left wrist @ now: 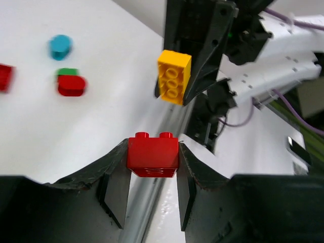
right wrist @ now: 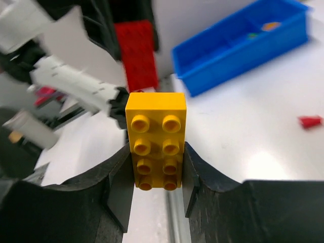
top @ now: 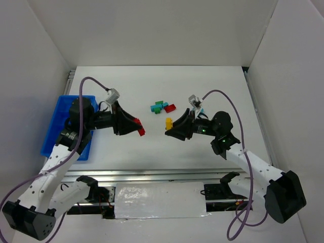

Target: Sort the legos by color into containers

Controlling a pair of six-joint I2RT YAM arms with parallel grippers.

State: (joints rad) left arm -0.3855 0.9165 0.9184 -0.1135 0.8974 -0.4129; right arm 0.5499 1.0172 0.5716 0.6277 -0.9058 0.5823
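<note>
1. The blue tray (top: 52,140) lies at the left edge of the bench (top: 126,91), behind the left arm and partly covered by it. In the right wrist view small specks of colour sit in its compartments, too blurred to name.
2. The left hand (left wrist: 152,169) is pinching a red brick (left wrist: 153,157) between its pads. The right hand (right wrist: 154,177) is pressed onto a yellow brick (right wrist: 155,136). The two hands face each other over the middle of the bench, near but apart.
3. Step in hand, as I judge it: both bricks are picked, neither dropped. The carry to the tray comes next.
4. What that calls for: the left hand turns back to the tray close behind it. The right hand has the longer way across, so they should go in turn, not together. Each brick needs its own colour's compartment.
5. The yellow brick is two studs by four. Its long axis runs across the fingers. The studs face its own wrist camera, the hollow underside faces the left hand.
6. The red brick's studs point out beyond the fingertips. It looks longer than wide in the right wrist and top views.
7. Green, teal and red loose bricks (top: 162,106) lie in a small cluster beyond the hands, unsorted.
</note>
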